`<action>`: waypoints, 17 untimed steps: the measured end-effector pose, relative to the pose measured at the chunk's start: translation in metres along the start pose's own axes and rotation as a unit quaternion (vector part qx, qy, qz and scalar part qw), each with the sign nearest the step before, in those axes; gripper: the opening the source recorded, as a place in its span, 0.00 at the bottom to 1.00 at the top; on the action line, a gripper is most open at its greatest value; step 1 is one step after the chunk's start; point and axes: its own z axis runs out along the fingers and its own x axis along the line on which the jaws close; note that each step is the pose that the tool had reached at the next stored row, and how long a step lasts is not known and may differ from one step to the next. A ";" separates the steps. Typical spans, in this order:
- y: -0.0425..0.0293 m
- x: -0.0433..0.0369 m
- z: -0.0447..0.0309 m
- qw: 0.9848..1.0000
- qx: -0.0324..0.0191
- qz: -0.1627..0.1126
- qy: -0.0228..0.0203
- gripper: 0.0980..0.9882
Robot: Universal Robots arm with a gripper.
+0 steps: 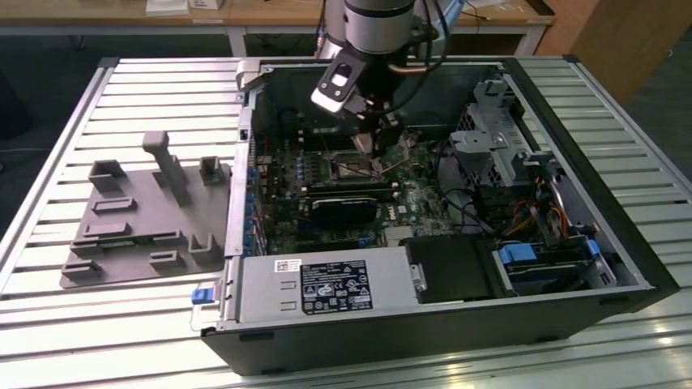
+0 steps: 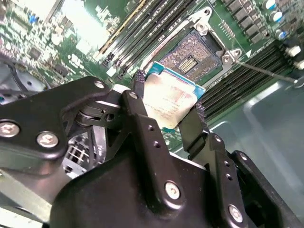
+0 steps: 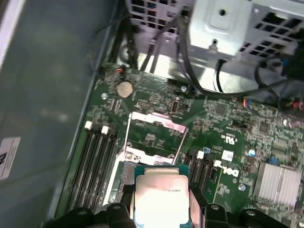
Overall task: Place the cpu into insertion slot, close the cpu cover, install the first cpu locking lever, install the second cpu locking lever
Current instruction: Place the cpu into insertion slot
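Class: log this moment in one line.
gripper: shut on flat square silver-grey cpu | cpu: near dark square insertion slot, unseated | thin silver cpu cover: open

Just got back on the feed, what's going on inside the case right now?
The arm's gripper is shut on the processor chip, holding it close over the socket on the green board inside the computer case. The chip is not seated: the socket's contacts lie bare. The socket's metal cover appears swung open.

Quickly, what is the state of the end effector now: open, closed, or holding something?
End effector: closed on the small flat square silver-grey metal cpu, which is not yet in the black-rimmed square insertion slot.
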 end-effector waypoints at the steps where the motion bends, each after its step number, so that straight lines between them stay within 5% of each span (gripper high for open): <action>1: -0.0001 0.0000 0.0009 1.000 0.000 0.007 -0.001 0.50; 17: -0.0051 0.0023 0.0121 0.997 0.000 0.080 -0.013 0.50</action>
